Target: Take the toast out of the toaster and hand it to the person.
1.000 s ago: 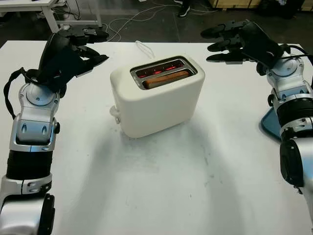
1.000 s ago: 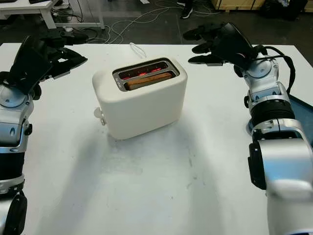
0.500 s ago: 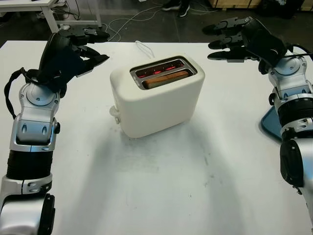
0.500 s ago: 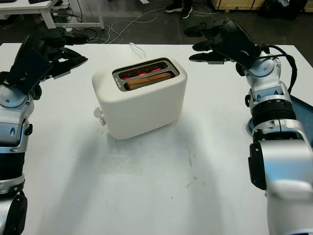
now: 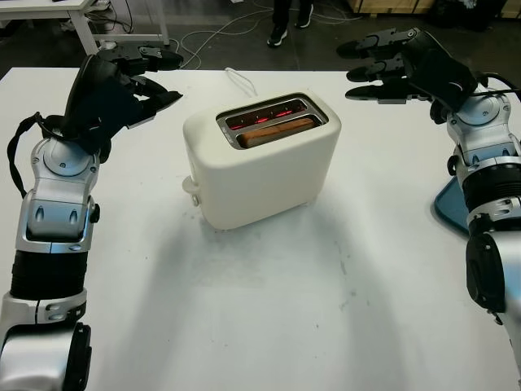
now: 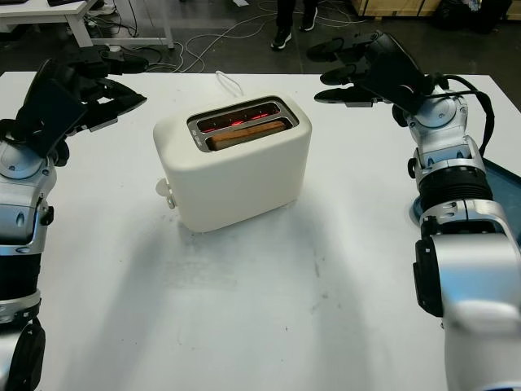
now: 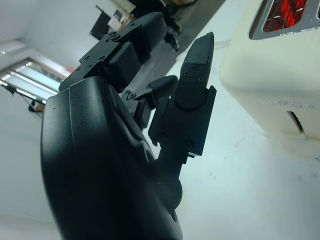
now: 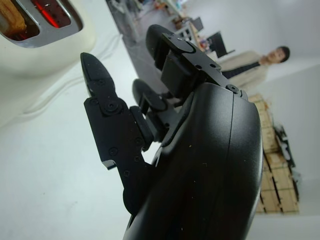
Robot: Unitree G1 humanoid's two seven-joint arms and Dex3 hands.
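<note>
1. On the left, the robot's left hand (image 5: 130, 77) hovers open and empty above the far left of the white surface (image 5: 269, 309), well apart from the toaster. It sits where it was a second ago.
2. In the middle stands a cream toaster (image 5: 260, 159), angled on the surface. One slice of toast (image 5: 275, 132) sits low in the nearer slot; the far slot glows red. Neither has moved over the last second.
3. On the right, the robot's right hand (image 5: 391, 65) is raised over the far right edge of the surface, open and holding nothing. Over the last second it has barely moved.
4. Beyond the far edge, a person's legs and shoes (image 5: 281, 24) have walked into view at the top centre, where a second ago only one shoe showed further right. The right wrist view catches a person in a light top (image 8: 250, 67) in the background.
5. My reading: the receiver is arriving, but the toast is not yet touched, so the task is at its very start.
6. Hard to make out: the toast shows only its top edge, so I cannot tell its thickness or whether it has popped up. A blue object (image 5: 452, 208) by the right arm is cut off by the arm and frame edge. The toaster's cord (image 5: 238, 79) trails off behind it.
</note>
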